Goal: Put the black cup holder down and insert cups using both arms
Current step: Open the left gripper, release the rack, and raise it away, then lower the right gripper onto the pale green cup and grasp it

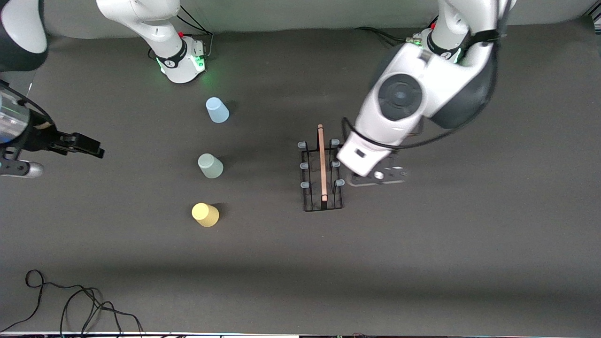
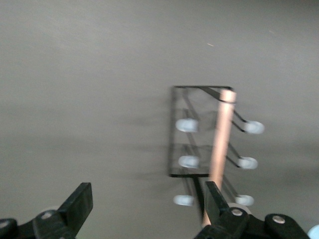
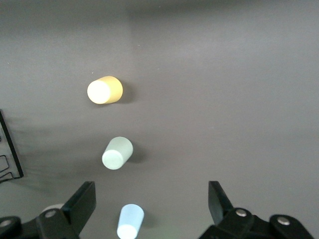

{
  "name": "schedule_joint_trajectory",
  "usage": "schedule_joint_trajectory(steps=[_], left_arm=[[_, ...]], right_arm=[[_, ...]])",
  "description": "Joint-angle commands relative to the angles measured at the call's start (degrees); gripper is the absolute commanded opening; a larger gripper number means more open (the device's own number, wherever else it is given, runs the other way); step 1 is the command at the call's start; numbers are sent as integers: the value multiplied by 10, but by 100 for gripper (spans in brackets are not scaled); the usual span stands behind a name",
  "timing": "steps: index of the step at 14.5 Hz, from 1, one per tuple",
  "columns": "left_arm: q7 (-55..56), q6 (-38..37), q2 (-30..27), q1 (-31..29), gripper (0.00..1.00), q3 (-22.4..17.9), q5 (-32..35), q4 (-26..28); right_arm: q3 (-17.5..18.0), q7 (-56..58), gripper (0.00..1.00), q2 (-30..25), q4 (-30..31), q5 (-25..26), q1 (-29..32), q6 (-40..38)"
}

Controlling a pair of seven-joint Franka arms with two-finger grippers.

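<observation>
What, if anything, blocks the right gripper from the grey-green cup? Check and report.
Nothing visible does. The right gripper is open above bare table at the right arm's end, and the grey-green cup stands in a row between the light blue cup and the yellow cup, each apart. The black cup holder stands well aside.

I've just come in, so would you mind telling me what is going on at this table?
Two robot arms are working with a black wire cup rack and three upturned cups. The rack stands on the table, with nothing on its pegs. The left claw hangs open right beside it, holding nothing. The blue cup, the grey-green cup and the yellow cup sit in a row toward the right arm's end. The right claw is open above that end, also holding nothing.
</observation>
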State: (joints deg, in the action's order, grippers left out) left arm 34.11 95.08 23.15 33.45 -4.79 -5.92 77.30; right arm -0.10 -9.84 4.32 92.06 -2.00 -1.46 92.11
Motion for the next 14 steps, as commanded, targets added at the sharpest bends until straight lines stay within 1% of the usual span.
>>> schedule_joint_trajectory(steps=[1,2,4,5,7,8,9,12,14], left_arm=[[-54,-46,-37,-73,100,0,19,6],[-59,-42,-52,-114,100,1,36,25],[-106,-45,-72,-150,100,-1,54,49],[-134,-44,-90,-180,100,-5,55,62],[-211,-59,-115,-228,100,-4,45,68],[-236,-82,-122,-248,100,-4,42,65],[-250,-95,-129,-261,100,-4,37,64],[-261,-94,-143,-275,100,-6,34,63],[-262,-87,-152,-286,100,-6,35,65]], right_arm=[[-2,-74,100,-6,57,-7,-39,57],[-2,-96,100,-6,76,-7,-55,80],[-2,-134,100,-5,118,-7,-78,124],[-2,-155,100,-5,145,-7,-87,150],[-2,-195,100,-5,199,-7,-107,205],[-2,-201,100,-6,233,-8,-111,238],[-2,-201,100,-7,262,-8,-112,266],[-1,-202,100,-5,354,-9,-121,376],[-2,-203,100,14,382,-11,-132,430]])
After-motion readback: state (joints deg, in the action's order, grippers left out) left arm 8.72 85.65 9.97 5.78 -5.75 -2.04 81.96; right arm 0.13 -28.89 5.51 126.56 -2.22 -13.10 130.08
